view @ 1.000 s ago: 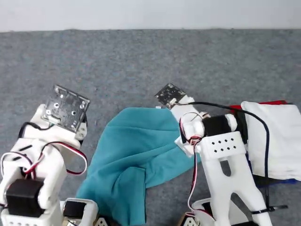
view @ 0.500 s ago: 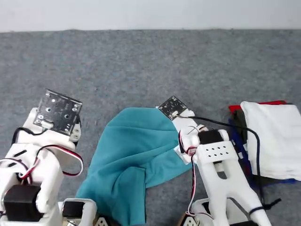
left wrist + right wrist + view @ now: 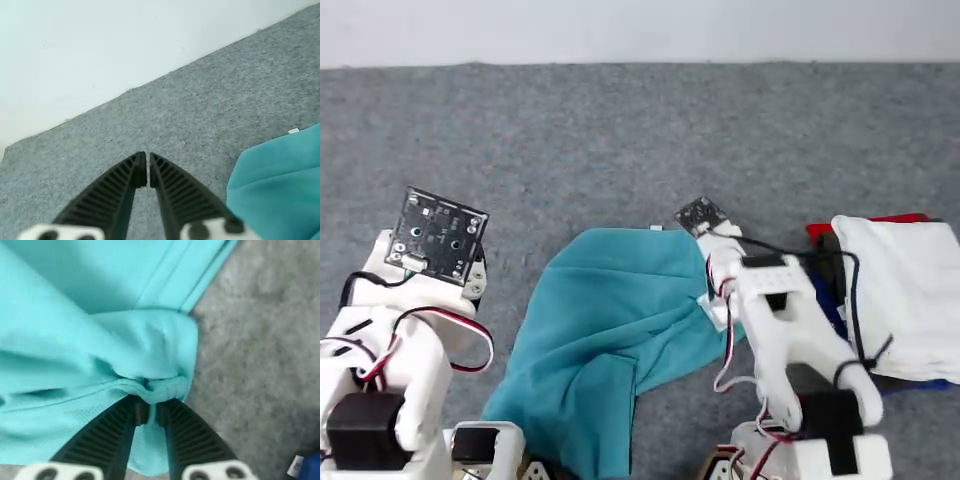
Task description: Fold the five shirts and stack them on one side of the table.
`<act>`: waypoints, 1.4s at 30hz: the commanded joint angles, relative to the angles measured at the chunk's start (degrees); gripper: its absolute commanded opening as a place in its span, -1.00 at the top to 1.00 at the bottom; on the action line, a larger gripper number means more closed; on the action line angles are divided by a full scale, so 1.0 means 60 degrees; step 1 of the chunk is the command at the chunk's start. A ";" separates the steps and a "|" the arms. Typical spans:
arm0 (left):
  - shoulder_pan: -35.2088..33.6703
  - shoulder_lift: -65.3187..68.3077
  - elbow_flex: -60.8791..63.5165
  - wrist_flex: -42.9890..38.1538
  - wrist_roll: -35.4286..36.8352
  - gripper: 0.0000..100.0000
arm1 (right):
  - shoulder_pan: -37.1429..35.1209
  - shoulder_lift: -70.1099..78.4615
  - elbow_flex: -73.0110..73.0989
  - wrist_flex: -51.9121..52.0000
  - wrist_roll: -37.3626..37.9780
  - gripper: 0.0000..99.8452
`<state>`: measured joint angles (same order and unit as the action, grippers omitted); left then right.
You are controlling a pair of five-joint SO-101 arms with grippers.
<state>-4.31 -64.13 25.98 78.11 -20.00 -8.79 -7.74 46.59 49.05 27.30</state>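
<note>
Teal shirt [image 3: 610, 330] lay crumpled on grey table [image 3: 620, 130], between arms. Right gripper [image 3: 148, 412] pinched bunched fold at shirt's edge — left gripper [image 3: 148, 170] pressed together, holding nothing. Folded white shirt [image 3: 905, 290] topped stack beside right arm.

Left pincer [image 3: 148, 172] closed tight, gripping nothing (hanging in the air); right pincer [image 3: 148, 414], arm stretched forward, nips a shirt [image 3: 75, 315] fold.

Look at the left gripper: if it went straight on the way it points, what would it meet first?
Probably the grey table. The left gripper, shut, points at bare surface, with the shirt off to one side of its line. Depth is unclear; a white wall lies beyond.
</note>
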 commanded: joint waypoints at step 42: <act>-0.5714 -0.2520 0.0242 -0.1333 0.0879 0.96 | -0.7011 -0.0212 -0.9553 0.7553 -0.1363 0.46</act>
<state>-38.51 -79.25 27.47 70.99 -15.25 -54.77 -7.56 -8.62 90.64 19.56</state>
